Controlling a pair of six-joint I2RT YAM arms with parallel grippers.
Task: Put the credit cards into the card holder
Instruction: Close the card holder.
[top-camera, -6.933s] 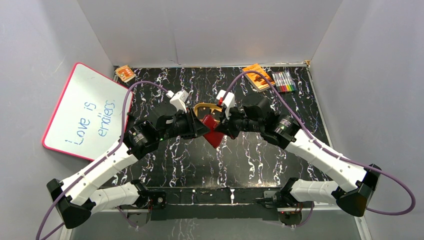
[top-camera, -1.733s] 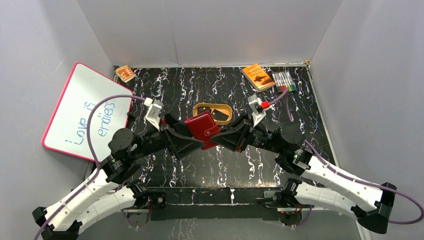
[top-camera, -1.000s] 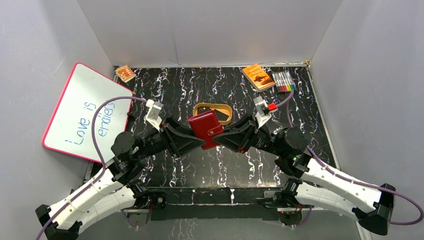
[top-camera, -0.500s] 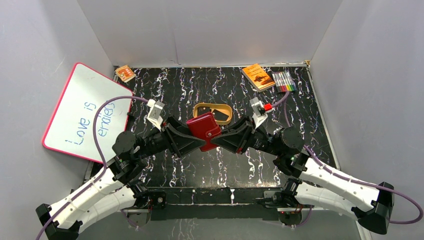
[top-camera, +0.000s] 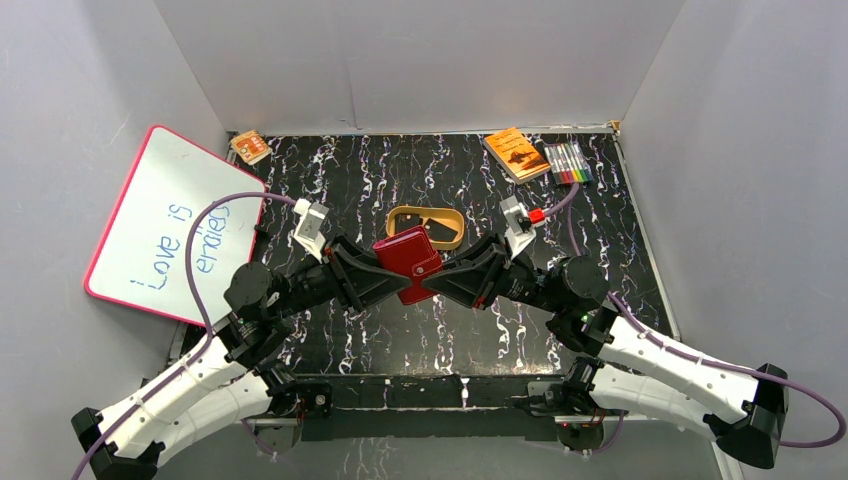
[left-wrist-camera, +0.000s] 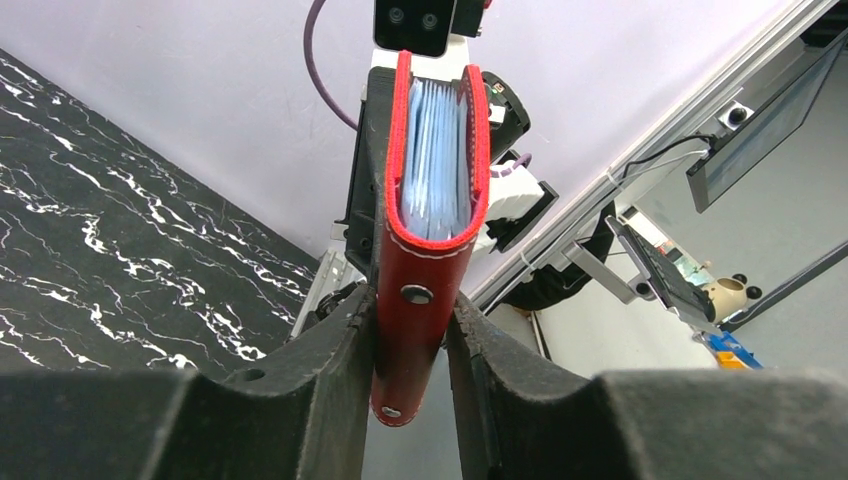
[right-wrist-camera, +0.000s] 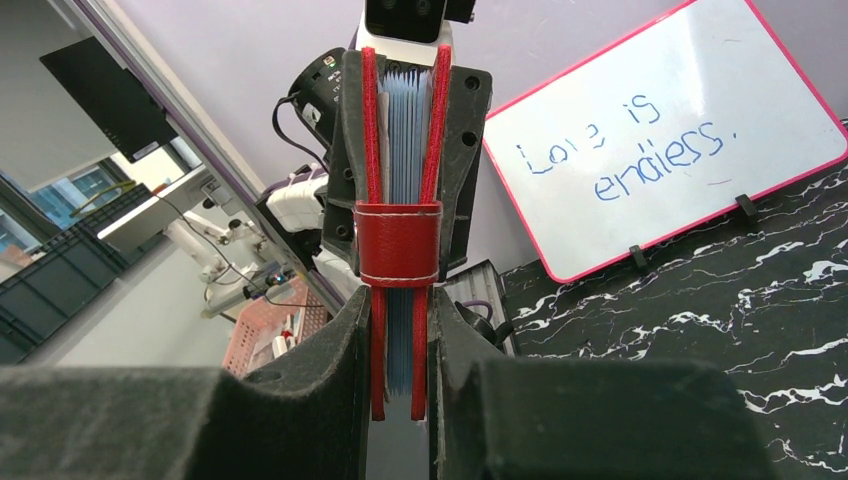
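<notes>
The card holder (top-camera: 408, 260), a red wallet, hangs folded above the middle of the table between both arms. In the left wrist view its snap-button end (left-wrist-camera: 417, 295) sits between my left gripper's (left-wrist-camera: 412, 322) fingers, which are closing on both covers. Grey-blue pockets (left-wrist-camera: 437, 160) show inside. My right gripper (right-wrist-camera: 400, 330) is shut on the wallet's opposite edge, below the red tab (right-wrist-camera: 398, 245). From above, the left gripper (top-camera: 390, 272) and right gripper (top-camera: 432, 278) face each other. I cannot make out the credit cards in any view.
A tan oval dish (top-camera: 447, 236) lies just behind the wallet, its inside dark. A whiteboard (top-camera: 170, 225) leans at the left wall. An orange booklet (top-camera: 515, 152) and markers (top-camera: 568, 162) lie at the back right, and a small orange item (top-camera: 250, 147) at the back left.
Several seconds ago the wallet hung open farther back. Now it is folded and nearer. Over the last second the right arm edged left and the wallet barely shifted.
</notes>
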